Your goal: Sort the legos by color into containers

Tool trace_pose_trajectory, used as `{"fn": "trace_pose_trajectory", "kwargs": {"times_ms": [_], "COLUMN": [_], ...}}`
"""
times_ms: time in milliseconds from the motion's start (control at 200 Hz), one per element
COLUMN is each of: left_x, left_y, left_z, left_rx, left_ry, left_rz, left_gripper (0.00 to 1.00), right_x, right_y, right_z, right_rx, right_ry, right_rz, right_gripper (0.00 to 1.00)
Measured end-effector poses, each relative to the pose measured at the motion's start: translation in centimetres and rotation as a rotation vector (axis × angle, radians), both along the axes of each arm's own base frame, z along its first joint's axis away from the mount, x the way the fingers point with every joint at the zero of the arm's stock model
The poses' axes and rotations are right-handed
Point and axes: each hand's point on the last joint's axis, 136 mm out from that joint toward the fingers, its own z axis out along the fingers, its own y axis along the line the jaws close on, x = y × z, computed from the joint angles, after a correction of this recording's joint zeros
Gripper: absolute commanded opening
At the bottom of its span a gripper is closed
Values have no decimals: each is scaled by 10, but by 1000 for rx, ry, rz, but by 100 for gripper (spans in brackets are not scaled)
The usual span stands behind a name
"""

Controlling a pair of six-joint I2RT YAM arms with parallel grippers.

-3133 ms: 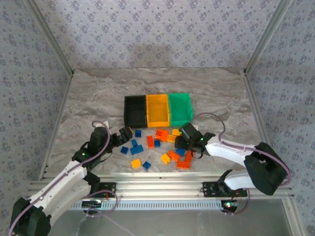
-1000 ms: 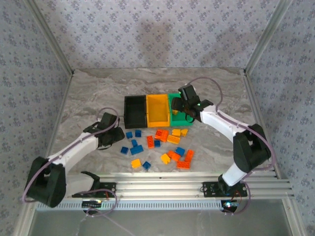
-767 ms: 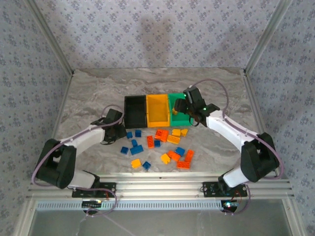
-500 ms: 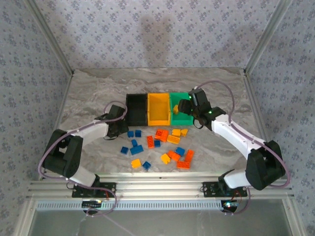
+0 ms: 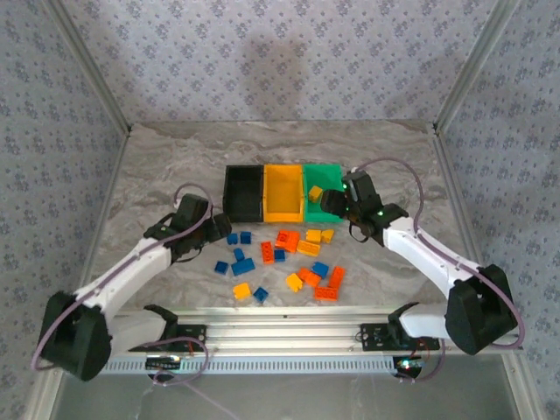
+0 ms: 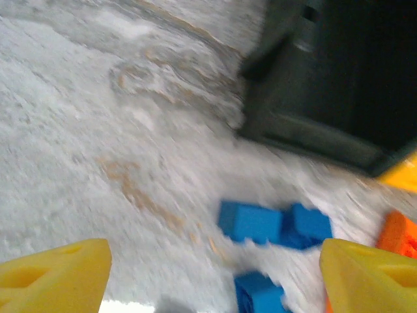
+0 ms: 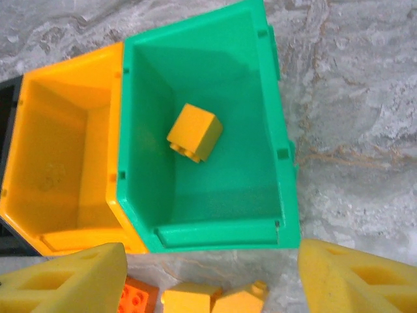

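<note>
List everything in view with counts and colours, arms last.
black bin: one, black, left end of the joined row; inside too dark to tell
orange bin: one, orange, middle; looks empty
green bin: one, green, right end
yellow brick: one, yellow, inside the green bin
blue legos: about eight, blue, loose on the table in front of the bins
orange legos: about five, orange, same loose spread
yellow legos: about five, yellow, same loose spread
table: one, grey marbled
left claw: one, yellow fingers, open, by the black bin
right claw: one, yellow fingers, open, at the green bin's near edge
</note>
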Motion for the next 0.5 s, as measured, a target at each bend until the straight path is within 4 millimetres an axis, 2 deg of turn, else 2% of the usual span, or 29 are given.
{"fn": "trace_pose_trajectory", "kwargs": {"times_ms": [90,300,420,500], "left_x": [-21,-73,-88,-92], "left_y": [-2,11,10,5], "left_z": [-1,-42,-62,-68], "left_rx": [-3,39,51,48], "left_ry": [27,188,245,250], "left_rz": [-41,-89,-121,-147], "left_gripper": [85,84,83,83], "right_x": [-9,-21,-22,-22], "right_y": [-2,-6,-7,-7], "right_z": [-9,-21,-20,-18], "right_rx": [-1,-2,2,5], "right_ry": [19,42,37,34], "right_rz": [4,7,5,5], "right_gripper": [72,73,73,73]}}
